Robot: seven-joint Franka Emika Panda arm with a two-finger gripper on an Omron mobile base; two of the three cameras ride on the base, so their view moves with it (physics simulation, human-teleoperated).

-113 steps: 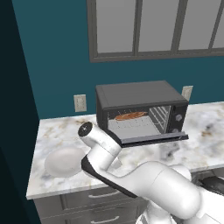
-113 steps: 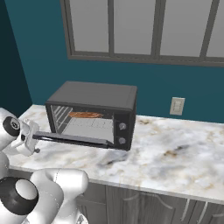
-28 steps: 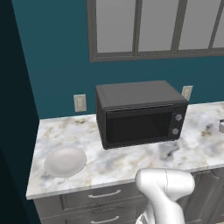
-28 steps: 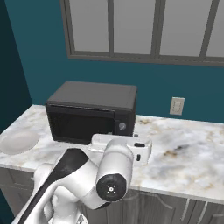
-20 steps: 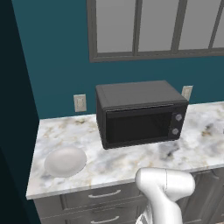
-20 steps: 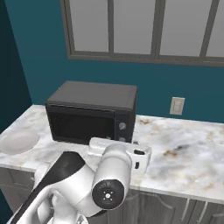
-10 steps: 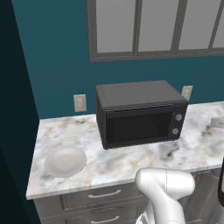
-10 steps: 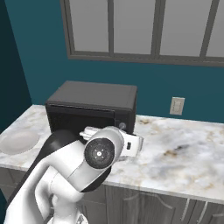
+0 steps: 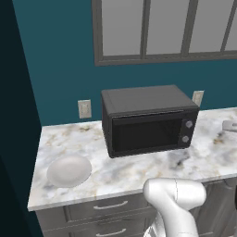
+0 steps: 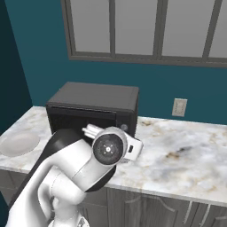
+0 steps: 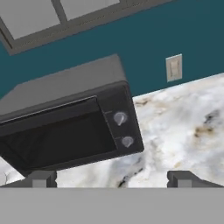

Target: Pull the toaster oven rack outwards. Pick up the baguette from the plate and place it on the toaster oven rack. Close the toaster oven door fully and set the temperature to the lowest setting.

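Since a few seconds ago the toaster oven door (image 9: 146, 135) has closed and my arm has swung right; my hand (image 11: 109, 179), fingers wide and empty, hovers before the toaster oven (image 11: 65, 118) on the bench (image 9: 139, 169). Only the temperature step remains, I judge: next I must reach farther to a knob (image 11: 120, 117) and turn it lowest, which one I cannot tell.

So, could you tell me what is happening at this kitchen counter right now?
The robot arm faces the toaster oven, whose door is shut. Its claw is open, holds nothing, and sits in front of the oven's right-hand knobs. The white plate lies bare on the counter to the oven's left. Setting the temperature looks like what remains.
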